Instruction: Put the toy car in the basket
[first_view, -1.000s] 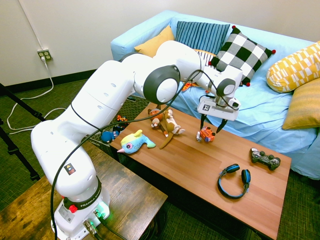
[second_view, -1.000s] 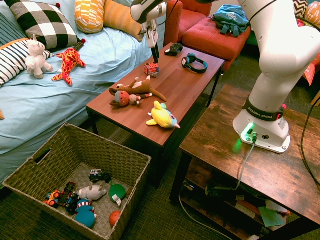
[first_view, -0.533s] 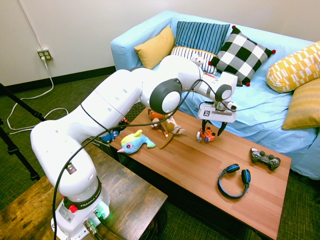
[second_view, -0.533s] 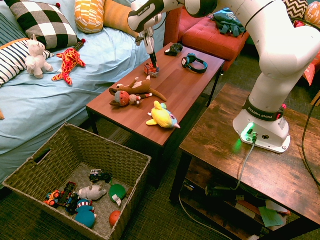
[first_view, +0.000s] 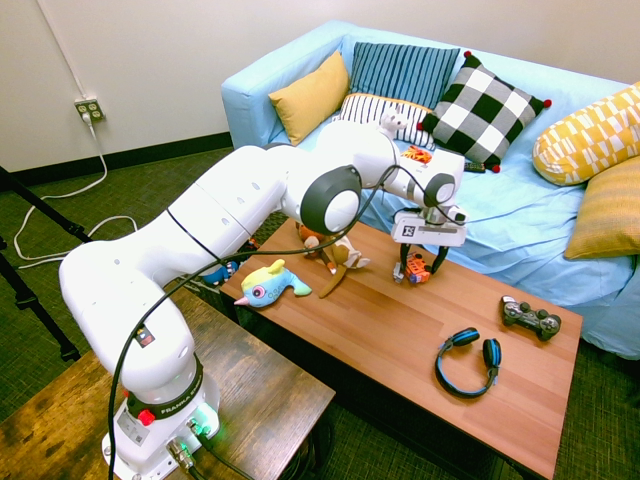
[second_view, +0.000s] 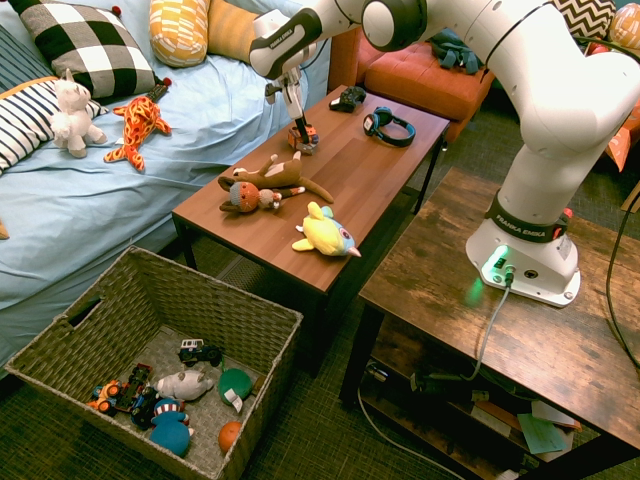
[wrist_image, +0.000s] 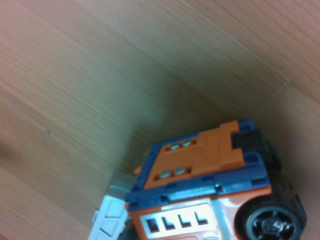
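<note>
Reaching: the white arm stretches from its base over the table (first_view: 400, 340), bent at the elbow, wrist turned down.
Claw: the gripper (first_view: 417, 265) (second_view: 297, 130) points down at a slant at the car (first_view: 416, 268) (second_view: 304, 137) (wrist_image: 210, 195); its fingers (first_view: 437, 262) are spread, one on each side of the car, not closed on it.
Car: it stands on the table near the sofa-side edge, small and blocky, orange plastic with blue trim, a white part and a black rubber wheel.
Table: smooth reddish wood with fine grain, long and rectangular.
Fish: a soft plush fish (first_view: 270, 283) (second_view: 325, 232), yellow and blue, lies at the near end in the first exterior view.
Monkey: a brown plush monkey (first_view: 335, 248) (second_view: 270, 182) lies between the fish and the car.
Headphones: a black and blue headset (first_view: 468, 360) and a dark controller (first_view: 530, 319) lie at the other end.
Basket: the basket (second_view: 150, 285) stands on the floor, well apart from the car; here it looks woven and straw-coloured, with small toys inside.
Sofa: a light blue cloth sofa (first_view: 520, 215) with cushions lies beyond the table.
</note>
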